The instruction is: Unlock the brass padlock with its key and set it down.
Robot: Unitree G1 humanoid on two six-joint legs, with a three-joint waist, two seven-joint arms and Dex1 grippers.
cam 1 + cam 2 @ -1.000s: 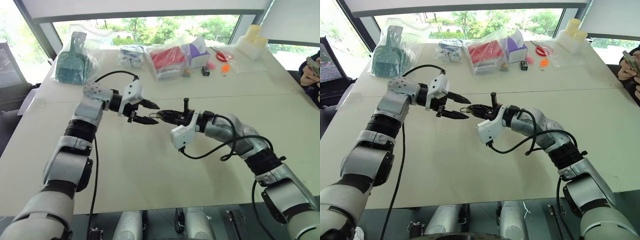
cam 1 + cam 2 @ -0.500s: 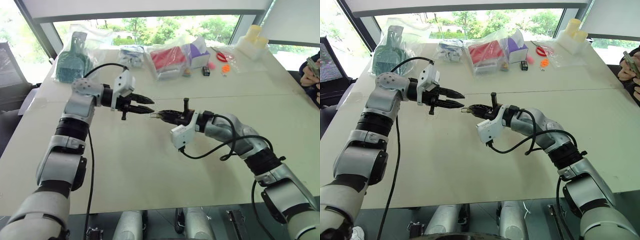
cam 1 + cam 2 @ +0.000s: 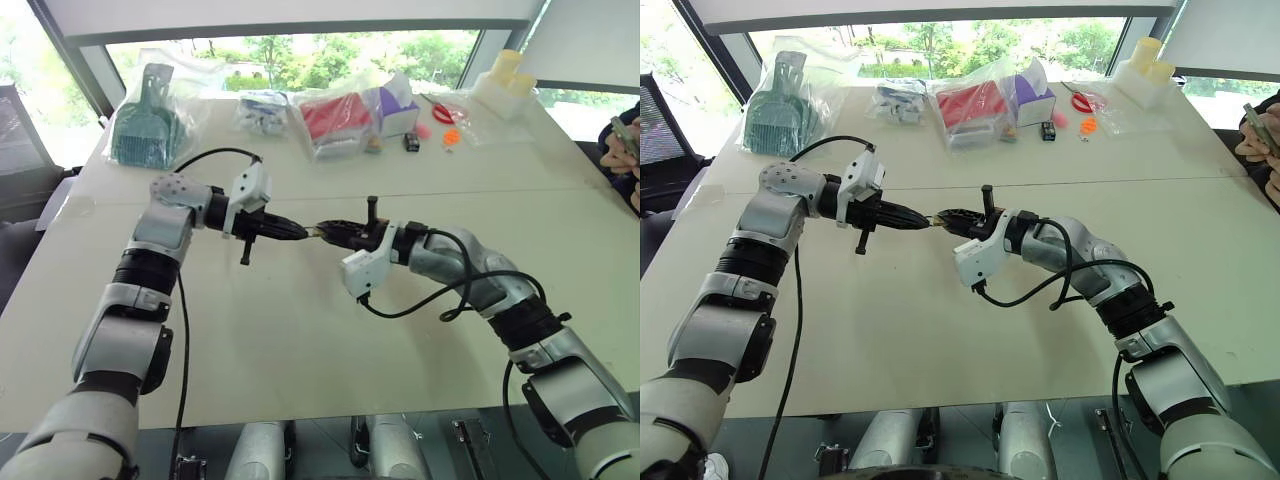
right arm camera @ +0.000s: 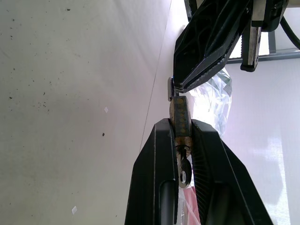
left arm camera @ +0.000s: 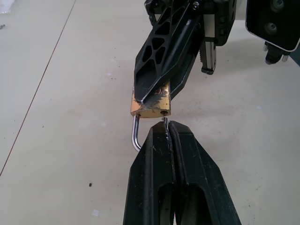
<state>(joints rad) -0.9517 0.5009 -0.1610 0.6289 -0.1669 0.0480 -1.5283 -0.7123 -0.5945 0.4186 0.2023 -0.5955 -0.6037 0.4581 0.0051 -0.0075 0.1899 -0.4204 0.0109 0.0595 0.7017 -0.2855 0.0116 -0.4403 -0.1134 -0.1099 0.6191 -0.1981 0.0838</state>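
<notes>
The brass padlock (image 5: 150, 107) hangs in the air over the table's middle, between my two grippers. My right gripper (image 3: 322, 230) is shut on its brass body. My left gripper (image 5: 167, 125) faces it tip to tip and is shut on the thin silvery shackle (image 5: 135, 137), whose loop curves out beside the left fingertips. In the right wrist view the padlock (image 4: 180, 119) sits between my right fingers. A small silvery piece with a round hole, the key (image 4: 183, 174), sticks out of its inner end. The left gripper (image 4: 179, 84) pinches the shackle end there.
Along the far edge of the pale table (image 3: 300, 340) lie a bagged teal scoop (image 3: 148, 118), a bagged red pack (image 3: 335, 115), a purple box (image 3: 400, 105), red scissors (image 3: 440, 110) and white containers (image 3: 505, 80). A person's hands (image 3: 625, 145) show at the right edge.
My left gripper went from open to shut. It drew back to the left, then came in again, and its tips now pinch the padlock's shackle. The right arm has stayed still.
</notes>
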